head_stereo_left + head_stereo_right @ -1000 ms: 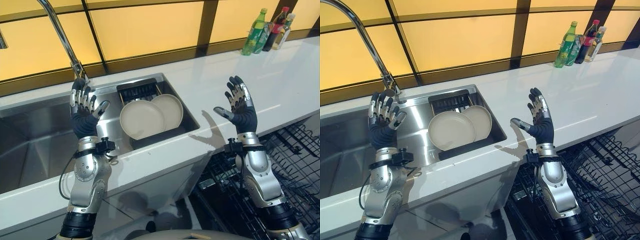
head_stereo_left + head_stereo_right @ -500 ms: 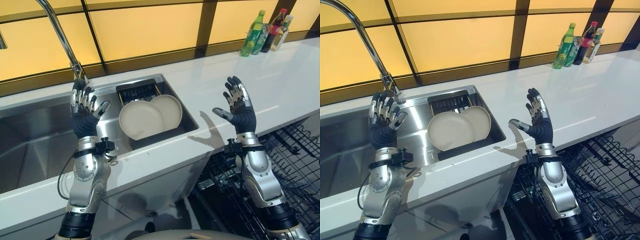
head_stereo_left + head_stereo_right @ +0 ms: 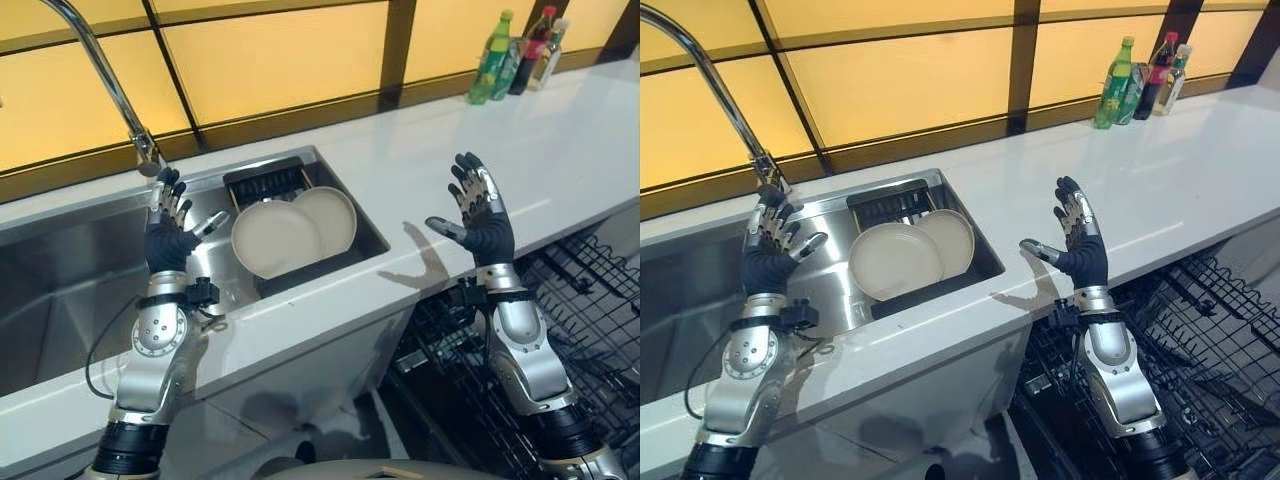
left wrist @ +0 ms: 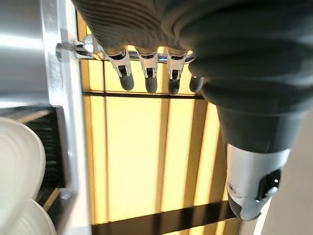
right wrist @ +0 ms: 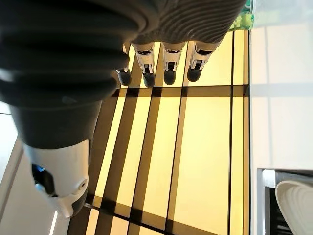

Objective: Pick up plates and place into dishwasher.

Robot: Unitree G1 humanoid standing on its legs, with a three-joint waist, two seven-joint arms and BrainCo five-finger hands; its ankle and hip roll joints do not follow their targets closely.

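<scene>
Worktop (image 3: 560, 150), white and long, runs across the scene, with the sink (image 3: 60, 290) sunk into it and the dishwasher rack (image 3: 590, 310) pulled out below its front edge on the right. Two pale plates (image 3: 275, 238) lean overlapped on a dark drainer (image 3: 265, 182) at the sink's right end, the nearer one in front of the farther (image 3: 335, 215). A tall tap (image 3: 105, 75) arches over the sink's back rim, and bottles (image 3: 490, 65) stand far off at the worktop's back right corner.

Both hands are raised and empty, fingers spread apart and straight. The left hand (image 3: 170, 232) hangs over the sink just left of the plates and close under the tap's base; the right hand (image 3: 480, 215) hovers above the worktop's front, well apart from the plates.

Nothing is yet grasped, so the risks lie ahead. The plates are smooth and leaning, so a one-sided pinch on the front rim could slide it off the drainer and into the basin, or knock the back plate flat. The left hand, if it swings carelessly, could strike the tap. The sink's front wall and the worktop edge stand between plates and rack, and a low carry could clip a plate on either. The rack's wire tines could catch a rim set down off-line.
</scene>
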